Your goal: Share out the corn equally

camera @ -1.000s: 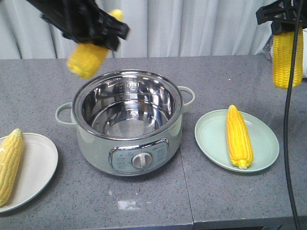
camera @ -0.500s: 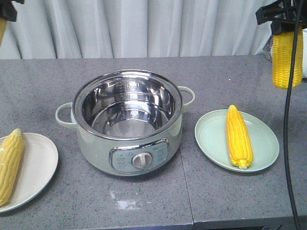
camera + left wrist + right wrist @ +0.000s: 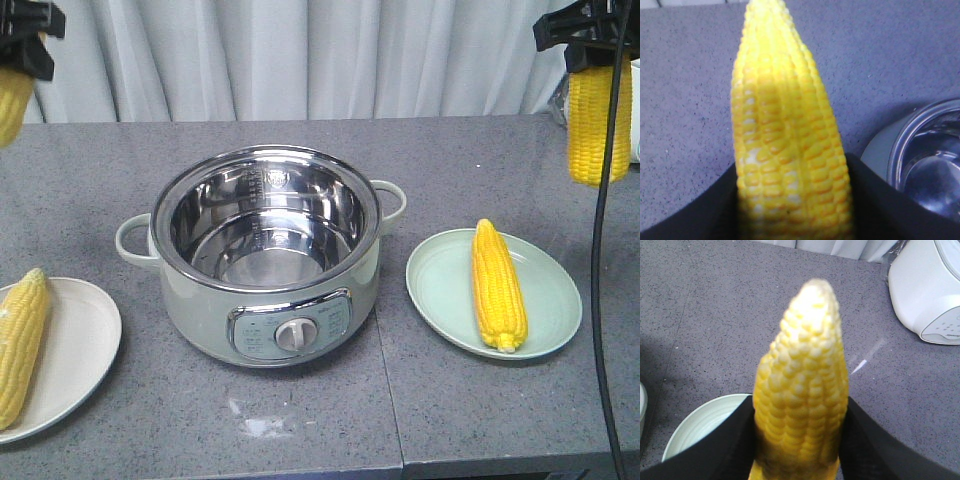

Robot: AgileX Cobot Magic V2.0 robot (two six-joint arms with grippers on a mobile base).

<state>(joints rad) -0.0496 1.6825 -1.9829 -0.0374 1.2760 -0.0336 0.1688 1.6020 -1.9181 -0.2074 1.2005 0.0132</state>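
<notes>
Cobs of bright yellow corn (image 3: 598, 120) hang clamped in the black left gripper (image 3: 22, 52) and right gripper (image 3: 597, 48); dropped this high, either could bounce off a pale round plate (image 3: 440, 285).

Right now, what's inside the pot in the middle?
Nothing: the pot shows only its bare steel floor and far wall. Its front rim hides the near inner wall and a strip of floor.
</notes>
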